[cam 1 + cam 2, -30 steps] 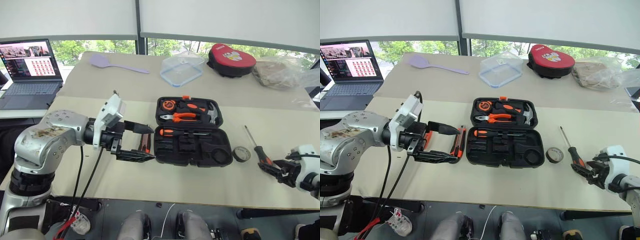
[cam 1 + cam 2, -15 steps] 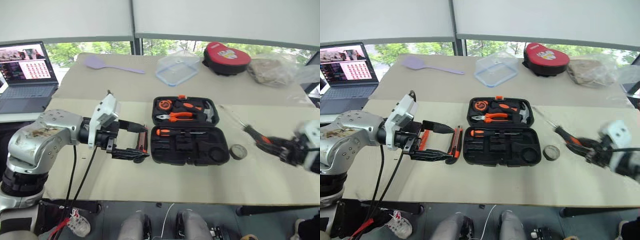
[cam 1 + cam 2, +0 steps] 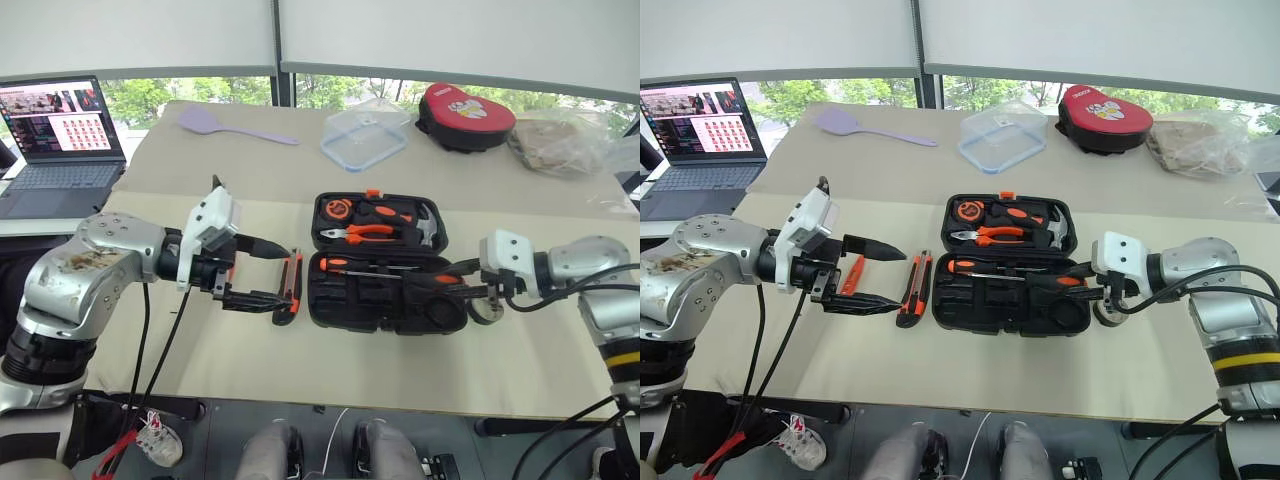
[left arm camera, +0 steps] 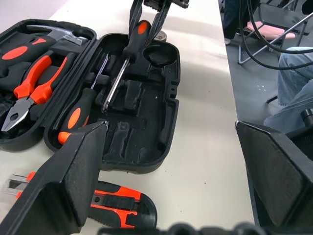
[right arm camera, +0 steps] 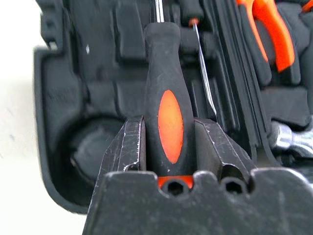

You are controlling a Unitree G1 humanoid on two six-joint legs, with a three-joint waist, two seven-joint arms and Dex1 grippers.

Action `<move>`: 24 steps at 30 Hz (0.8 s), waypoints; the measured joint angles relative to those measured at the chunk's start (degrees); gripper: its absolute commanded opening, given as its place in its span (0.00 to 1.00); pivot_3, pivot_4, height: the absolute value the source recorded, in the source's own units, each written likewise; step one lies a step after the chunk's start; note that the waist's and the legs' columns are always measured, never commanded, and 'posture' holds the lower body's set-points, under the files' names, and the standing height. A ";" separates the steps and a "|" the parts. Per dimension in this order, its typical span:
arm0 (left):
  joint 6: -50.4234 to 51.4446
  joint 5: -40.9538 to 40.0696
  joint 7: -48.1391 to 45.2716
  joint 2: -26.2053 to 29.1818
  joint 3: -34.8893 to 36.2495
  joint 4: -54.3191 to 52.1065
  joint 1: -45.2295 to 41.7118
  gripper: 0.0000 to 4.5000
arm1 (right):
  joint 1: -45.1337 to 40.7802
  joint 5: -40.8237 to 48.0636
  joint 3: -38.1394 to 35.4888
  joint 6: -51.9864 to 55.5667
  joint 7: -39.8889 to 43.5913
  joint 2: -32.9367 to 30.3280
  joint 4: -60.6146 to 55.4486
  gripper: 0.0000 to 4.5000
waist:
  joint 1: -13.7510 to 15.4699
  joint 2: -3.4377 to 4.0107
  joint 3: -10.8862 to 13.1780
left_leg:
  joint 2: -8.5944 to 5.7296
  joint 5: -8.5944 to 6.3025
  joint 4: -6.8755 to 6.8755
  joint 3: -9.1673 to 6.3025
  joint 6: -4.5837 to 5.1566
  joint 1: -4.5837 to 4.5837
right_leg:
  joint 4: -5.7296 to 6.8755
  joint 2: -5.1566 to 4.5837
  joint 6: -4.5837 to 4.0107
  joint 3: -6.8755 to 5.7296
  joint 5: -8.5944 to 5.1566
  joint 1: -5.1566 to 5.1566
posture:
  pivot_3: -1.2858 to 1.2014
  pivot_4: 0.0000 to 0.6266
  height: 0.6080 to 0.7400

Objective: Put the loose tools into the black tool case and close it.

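Now, screwdriver (image 5: 168,115): I see it level over the open black tool case (image 3: 385,295), shaft towards my left.
Right end effector (image 5: 168,147): clamped on its handle.
Left end effector (image 3: 875,275): spread wide, empty.

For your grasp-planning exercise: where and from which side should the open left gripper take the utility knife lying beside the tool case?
Probably across the middle of the utility knife, from above. It lies flat on the table, so its long narrow sides would suit the left gripper.

The right gripper (image 3: 1080,283) now carries the screwdriver (image 5: 166,110) off the table, from beside the tape roll (image 3: 488,308) to over the open black tool case (image 3: 970,318), its shaft pointing left across the recesses.
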 measured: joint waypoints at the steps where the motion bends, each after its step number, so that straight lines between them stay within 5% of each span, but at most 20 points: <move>1: -0.07 0.18 0.01 -0.02 -0.08 0.01 -0.06 1.00 | -0.90 -1.26 0.49 -1.95 -0.24 0.52 1.88 0.23 | -0.15 0.00 0.00 | 0.00 0.00 0.00 0.00 0.00 0.00 | 0.01 0.00 0.00 0.01 0.00 0.00 | 0.52 0.24 0.93; 12: -1.39 1.59 -0.04 -0.02 -0.66 0.37 -0.09 1.00 | -6.00 -5.77 2.45 -6.65 -2.18 4.71 10.79 0.23 | -0.35 0.02 0.01 | 0.01 0.01 0.00 -0.01 -0.02 0.01 | 0.04 -0.01 -0.01 0.00 -0.01 0.01 | 0.52 0.24 0.93; 14: -1.43 1.60 -0.04 -0.12 -0.84 0.66 -0.10 1.00 | -6.03 -5.77 2.48 -6.63 -2.01 4.71 10.75 0.45 | -0.35 0.02 0.01 | 0.01 0.01 0.00 -0.02 -0.01 0.00 | 0.03 -0.01 -0.01 0.00 -0.01 0.01 | 0.52 0.24 0.93; 20: -2.04 1.73 0.00 -0.39 -0.94 1.28 -0.88 1.00 | -6.12 -2.16 0.72 0.64 -1.51 6.01 6.25 0.88 | -0.51 0.02 0.01 | 0.02 0.01 0.00 -0.02 -0.02 0.00 | 0.04 -0.01 -0.02 0.00 0.00 0.01 | 0.52 0.24 0.93; 24: -2.29 1.83 0.02 -0.57 -1.01 1.41 -1.08 1.00 | -7.60 2.59 -0.76 12.86 -3.30 8.39 -0.16 0.83 | -0.70 0.03 0.02 | 0.03 0.01 -0.01 -0.04 -0.02 -0.01 | 0.06 -0.01 -0.03 -0.01 0.00 -0.01 | 0.52 0.24 0.93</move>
